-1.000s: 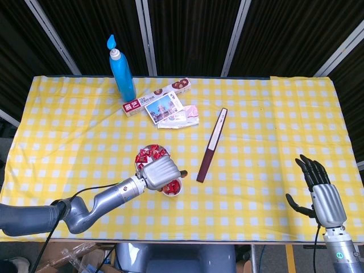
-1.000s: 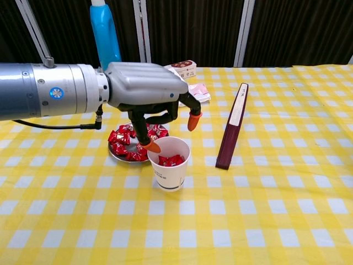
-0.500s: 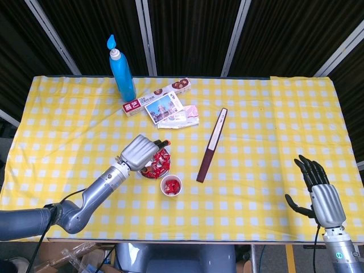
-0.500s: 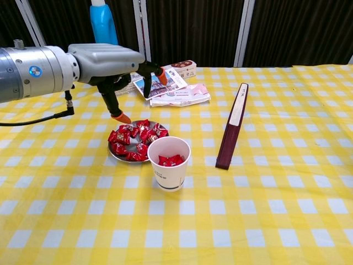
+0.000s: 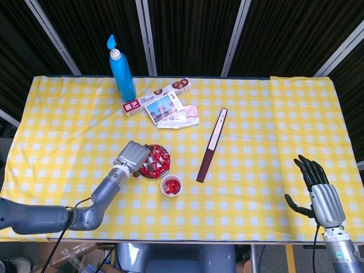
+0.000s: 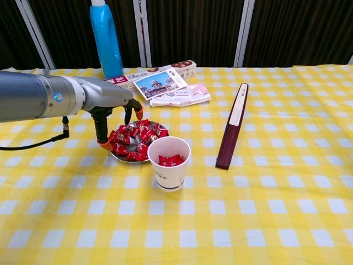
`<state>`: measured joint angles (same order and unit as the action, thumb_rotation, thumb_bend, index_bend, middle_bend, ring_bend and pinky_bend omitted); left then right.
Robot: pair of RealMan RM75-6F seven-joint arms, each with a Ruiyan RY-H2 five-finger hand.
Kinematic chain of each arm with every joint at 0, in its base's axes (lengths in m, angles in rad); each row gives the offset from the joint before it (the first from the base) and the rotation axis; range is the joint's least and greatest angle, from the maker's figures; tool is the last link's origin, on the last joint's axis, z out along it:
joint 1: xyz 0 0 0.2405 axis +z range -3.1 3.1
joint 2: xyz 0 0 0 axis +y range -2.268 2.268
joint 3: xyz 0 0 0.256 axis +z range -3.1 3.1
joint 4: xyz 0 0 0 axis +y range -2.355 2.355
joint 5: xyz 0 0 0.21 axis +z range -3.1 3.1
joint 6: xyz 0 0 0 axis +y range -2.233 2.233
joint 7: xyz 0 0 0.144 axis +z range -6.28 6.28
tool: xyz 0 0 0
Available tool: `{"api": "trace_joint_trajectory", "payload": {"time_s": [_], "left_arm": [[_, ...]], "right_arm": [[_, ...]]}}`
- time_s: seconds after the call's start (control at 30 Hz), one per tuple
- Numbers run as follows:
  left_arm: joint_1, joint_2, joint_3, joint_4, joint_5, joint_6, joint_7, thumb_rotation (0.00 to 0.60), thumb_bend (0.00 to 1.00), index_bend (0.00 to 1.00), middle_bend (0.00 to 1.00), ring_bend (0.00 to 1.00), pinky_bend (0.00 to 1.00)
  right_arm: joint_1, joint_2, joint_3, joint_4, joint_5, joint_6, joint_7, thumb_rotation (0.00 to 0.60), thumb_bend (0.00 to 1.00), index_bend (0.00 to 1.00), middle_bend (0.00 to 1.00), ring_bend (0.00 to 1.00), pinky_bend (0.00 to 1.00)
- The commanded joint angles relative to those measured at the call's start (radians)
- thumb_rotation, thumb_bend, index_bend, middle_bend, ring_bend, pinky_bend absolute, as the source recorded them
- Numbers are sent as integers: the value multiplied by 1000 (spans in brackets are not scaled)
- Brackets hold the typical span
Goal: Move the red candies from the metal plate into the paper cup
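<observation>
Red candies (image 6: 135, 141) lie heaped on the metal plate (image 6: 117, 157), and a few more sit inside the paper cup (image 6: 169, 163) just beside it on the yellow checked table (image 6: 265, 210). The left hand (image 6: 113, 105) hangs over the plate's left edge, fingers (image 6: 102, 132) pointing down and spread, one tip at the candies; it grips nothing. The right hand (image 5: 318, 190) stands well apart at the table's near right corner, fingers apart and holding nothing.
</observation>
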<state>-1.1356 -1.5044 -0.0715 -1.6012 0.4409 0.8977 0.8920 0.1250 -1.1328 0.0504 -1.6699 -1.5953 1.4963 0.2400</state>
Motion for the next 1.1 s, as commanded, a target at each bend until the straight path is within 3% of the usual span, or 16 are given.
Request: {"api": "trace_joint_trajectory", "payload": {"time_s": [0.03, 0.6, 1.1], "left_arm": [[-19, -26, 7, 21, -20, 7, 11, 600, 169, 195, 258, 842, 952], [-29, -101, 17, 83, 15, 37, -11, 600, 170, 185, 215, 842, 952], [-35, -169, 24, 140, 36, 43, 5, 600, 169, 263, 292, 842, 952]], "right_arm": [[0, 1, -1, -1, 0, -1, 1, 600, 387, 0, 0, 0, 0], [-1, 2, -3, -4, -5, 2, 2, 600, 387, 0, 0, 0, 0], [0, 4, -6, -6, -7, 0, 4, 600, 387, 0, 0, 0, 0]]}}
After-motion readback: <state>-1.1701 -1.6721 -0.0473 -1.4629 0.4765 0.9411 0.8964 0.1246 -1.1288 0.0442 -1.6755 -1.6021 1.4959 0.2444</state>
